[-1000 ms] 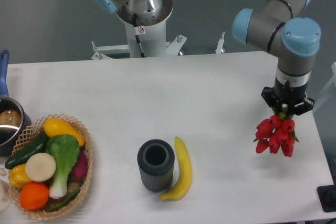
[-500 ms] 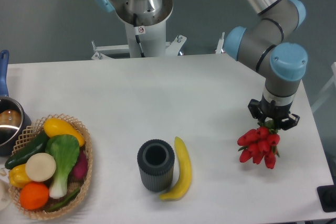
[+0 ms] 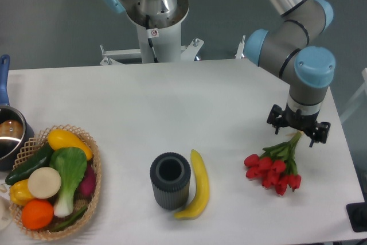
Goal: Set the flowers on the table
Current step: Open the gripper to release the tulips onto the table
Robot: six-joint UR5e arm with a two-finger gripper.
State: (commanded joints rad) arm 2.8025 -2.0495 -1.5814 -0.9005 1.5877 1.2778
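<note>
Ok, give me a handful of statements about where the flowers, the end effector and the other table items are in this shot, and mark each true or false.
1. The flowers lie on the table. True.
2. The end effector is shut on the flower stems. False: its jaws stand spread, with the stem ends between them and apparently free.
3. The banana lies right beside the dark ribbed cylinder. True.
4. The flowers are inside the wicker basket. False: the basket sits at the far left with vegetables; the flowers are at the right.
5. The dark cylinder lies on its side. False: it stands upright, its opening facing up.
</note>
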